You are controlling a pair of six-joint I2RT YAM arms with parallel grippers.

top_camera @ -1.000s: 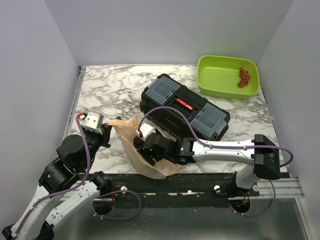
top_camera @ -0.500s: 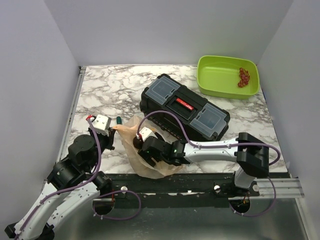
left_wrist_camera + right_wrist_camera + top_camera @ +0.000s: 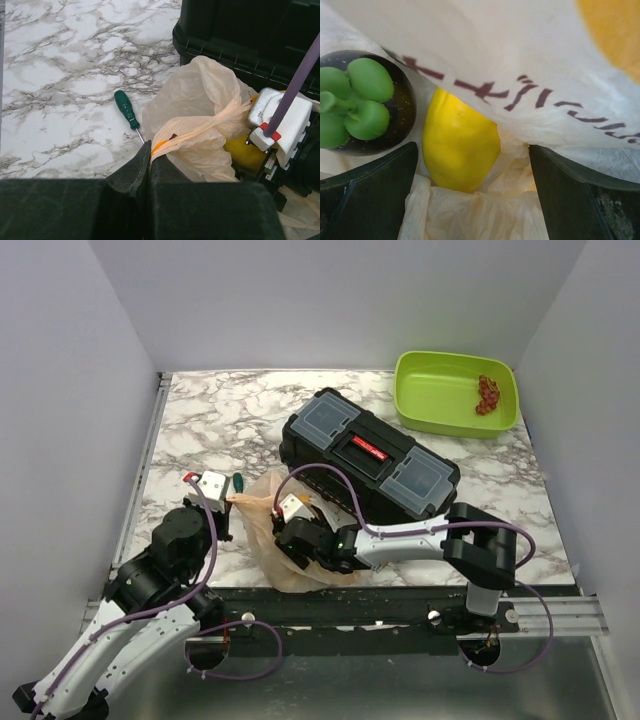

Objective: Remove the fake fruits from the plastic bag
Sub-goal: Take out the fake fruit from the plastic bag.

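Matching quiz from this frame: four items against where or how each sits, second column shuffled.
1. screwdriver
2. grapes
3. yellow fruit
4. left end effector

A. in the green bin
B. inside the plastic bag
C. on the marble table, beside the bag
D. shut on the bag's edge

Pairs: 1-C, 2-A, 3-B, 4-D

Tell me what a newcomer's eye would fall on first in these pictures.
The crinkly plastic bag lies just in front of the black toolbox; the left hand pinches its stretched handle, and the open right hand reaches inside. In the right wrist view a yellow fruit sits between that hand's jaws, beside a dark fruit topped with green leaves. At the far right, a lime-green tub holds red grapes.
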